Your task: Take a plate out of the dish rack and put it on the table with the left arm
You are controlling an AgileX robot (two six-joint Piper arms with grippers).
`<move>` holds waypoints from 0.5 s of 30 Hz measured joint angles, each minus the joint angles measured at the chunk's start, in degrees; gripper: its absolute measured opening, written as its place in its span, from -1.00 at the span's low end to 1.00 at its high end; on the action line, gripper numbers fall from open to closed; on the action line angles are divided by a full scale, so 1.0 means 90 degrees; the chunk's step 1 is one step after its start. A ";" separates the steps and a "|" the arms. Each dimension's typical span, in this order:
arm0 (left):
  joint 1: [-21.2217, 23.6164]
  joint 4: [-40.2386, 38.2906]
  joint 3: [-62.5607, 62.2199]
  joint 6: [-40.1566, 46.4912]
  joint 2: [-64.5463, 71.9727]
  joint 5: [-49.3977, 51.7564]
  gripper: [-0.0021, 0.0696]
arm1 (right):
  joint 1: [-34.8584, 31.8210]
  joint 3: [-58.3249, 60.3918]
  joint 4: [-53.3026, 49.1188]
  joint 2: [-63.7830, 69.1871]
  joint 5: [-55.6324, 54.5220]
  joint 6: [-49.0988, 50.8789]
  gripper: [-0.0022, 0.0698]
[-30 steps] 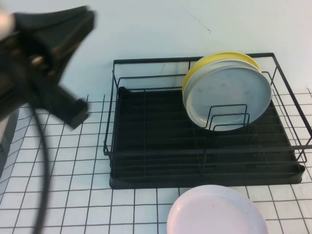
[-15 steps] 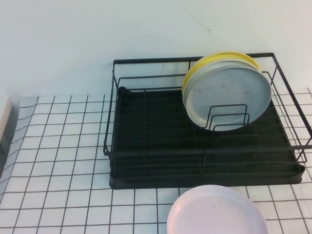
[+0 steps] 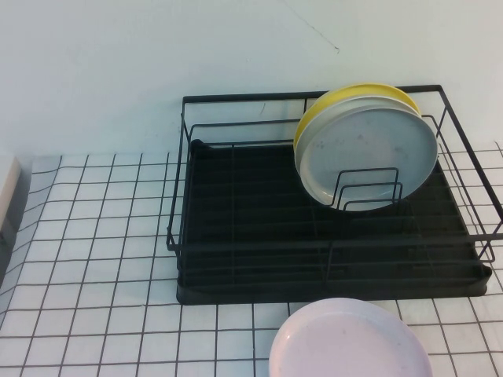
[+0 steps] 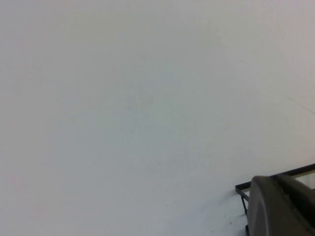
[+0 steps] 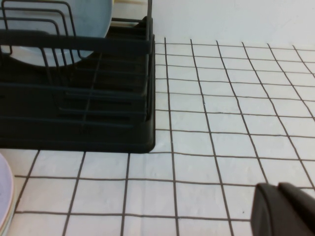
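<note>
The pale pink-lilac plate (image 3: 350, 342) lies flat on the white gridded table (image 3: 94, 259), just in front of the black wire dish rack (image 3: 236, 294). Its edge also shows in the right wrist view (image 5: 4, 196). Neither arm shows in the high view. My left gripper (image 4: 275, 183) is shut and empty, raised facing the wall, with a corner of the rack's top rail (image 4: 295, 172) beside it. My right gripper (image 5: 278, 189) is shut and empty, low over the table to the right of the rack (image 5: 74, 44).
A grey plate (image 3: 369, 149) and a yellow plate (image 3: 346, 93) stand upright in the rack's right back dividers. The rack's left half holds nothing. A pale object (image 3: 6, 188) sits at the table's left edge.
The left arm, at the high view's upper left a second ago, has pulled back out of that view. The plates and the rack have not moved.
</note>
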 joint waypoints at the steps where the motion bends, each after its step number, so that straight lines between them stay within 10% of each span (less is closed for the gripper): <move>1: 0.0000 0.0399 0.0042 -0.0450 0.0000 0.0016 -0.95 | 0.0000 0.0000 0.0000 0.0000 0.0000 0.0000 -0.95; 9: 0.0553 0.7532 0.0663 -0.7871 -0.0015 0.0166 -0.95 | 0.0000 0.0000 0.0000 0.0000 0.0000 0.0000 -0.95; 15: 0.1446 0.9337 0.1087 -1.0381 -0.0348 0.1296 -0.95 | 0.0000 0.0000 0.0000 0.0000 0.0000 0.0000 -0.95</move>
